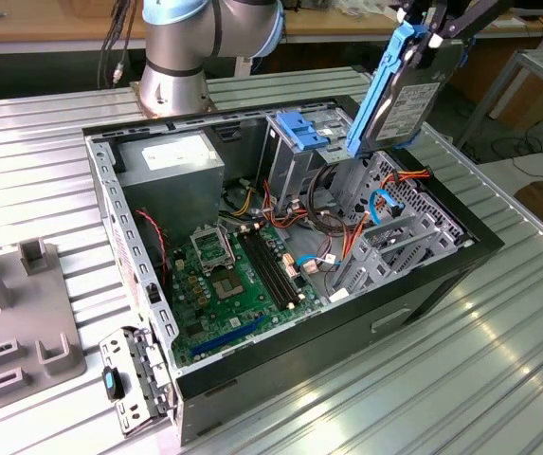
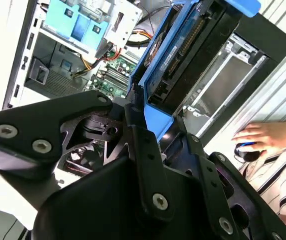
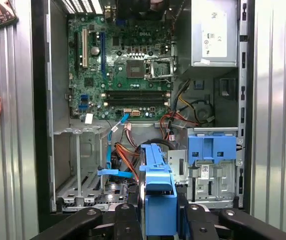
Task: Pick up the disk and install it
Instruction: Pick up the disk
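Note:
The disk (image 1: 406, 95), a grey metal drive with a white label and blue side rails, hangs tilted on edge above the far right part of the open computer case (image 1: 110, 218). My gripper (image 1: 429, 33) is shut on its upper end. In the second wrist view the disk (image 2: 182, 50) runs away from the gripper (image 2: 157, 122), whose black fingers (image 2: 138, 125) clamp its blue rail. In the first wrist view the blue rail of the disk (image 3: 157, 185) sits between the fingers of the gripper (image 3: 160, 212), above the case's empty metal drive bay (image 3: 78, 175).
Inside the case are a green motherboard (image 1: 233, 275), a grey power-supply box (image 1: 171, 161), a metal cage with a blue handle (image 1: 301, 133) and loose orange and blue cables (image 1: 366, 223). The arm's base (image 1: 181, 57) stands behind the case. A person's hand (image 2: 255, 137) rests nearby.

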Tool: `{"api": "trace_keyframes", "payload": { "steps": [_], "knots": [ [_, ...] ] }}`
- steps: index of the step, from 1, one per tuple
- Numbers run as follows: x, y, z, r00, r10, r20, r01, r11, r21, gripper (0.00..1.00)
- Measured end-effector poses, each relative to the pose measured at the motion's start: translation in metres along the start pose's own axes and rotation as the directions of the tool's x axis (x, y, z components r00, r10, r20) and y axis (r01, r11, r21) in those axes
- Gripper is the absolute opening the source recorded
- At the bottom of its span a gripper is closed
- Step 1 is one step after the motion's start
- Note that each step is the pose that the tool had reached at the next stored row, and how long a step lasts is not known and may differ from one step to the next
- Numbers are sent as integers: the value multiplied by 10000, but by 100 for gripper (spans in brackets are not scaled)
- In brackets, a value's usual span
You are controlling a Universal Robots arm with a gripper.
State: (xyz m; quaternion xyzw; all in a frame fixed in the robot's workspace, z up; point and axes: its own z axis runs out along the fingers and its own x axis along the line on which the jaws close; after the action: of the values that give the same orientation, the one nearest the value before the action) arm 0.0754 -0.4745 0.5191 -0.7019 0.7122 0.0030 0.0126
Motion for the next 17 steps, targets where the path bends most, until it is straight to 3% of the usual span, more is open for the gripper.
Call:
{"api": "trace_keyframes", "payload": {
  "steps": [2,5,7,10,11,17],
  "knots": [
    [320,-49,-6,10000,0,-1,0,10000,0,37],
    [520,-52,-9,10000,0,20,0,10000,1,37],
    [606,-53,-13,10000,0,56,0,10000,3,37],
    [927,-58,-18,9999,2,171,-2,10000,9,37],
    [993,-59,-21,9998,3,192,-3,10000,9,37],
    [1008,-59,-21,9998,2,194,-3,10000,9,37]
  ]
}}
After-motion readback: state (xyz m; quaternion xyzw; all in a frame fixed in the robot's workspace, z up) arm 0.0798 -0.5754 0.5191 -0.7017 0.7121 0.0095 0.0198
